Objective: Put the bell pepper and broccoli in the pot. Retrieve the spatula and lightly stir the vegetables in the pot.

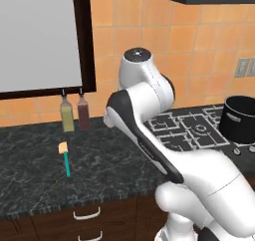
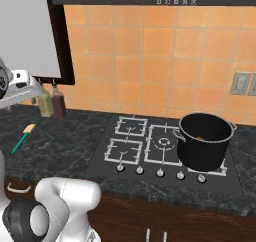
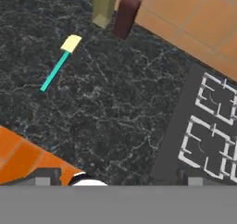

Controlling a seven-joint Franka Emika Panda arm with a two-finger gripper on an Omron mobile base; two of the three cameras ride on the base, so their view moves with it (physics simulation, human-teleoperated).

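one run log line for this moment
stage: going for spatula | gripper: open, above counter, nothing held | spatula: flat on counter by two bottles | pot: on stove, right front burner

The pot (image 2: 206,141) is deep, round and black with straight sides and small side handles; it stands upright at the centre right of the right base view, on the right side of the hob; a small orange-red bit, the bell pepper (image 2: 200,138), shows inside it; the spatula (image 1: 64,158), teal-handled with a pale yellow blade, lies flat on the dark counter at the left of the left base view, blade pointing toward the wall.
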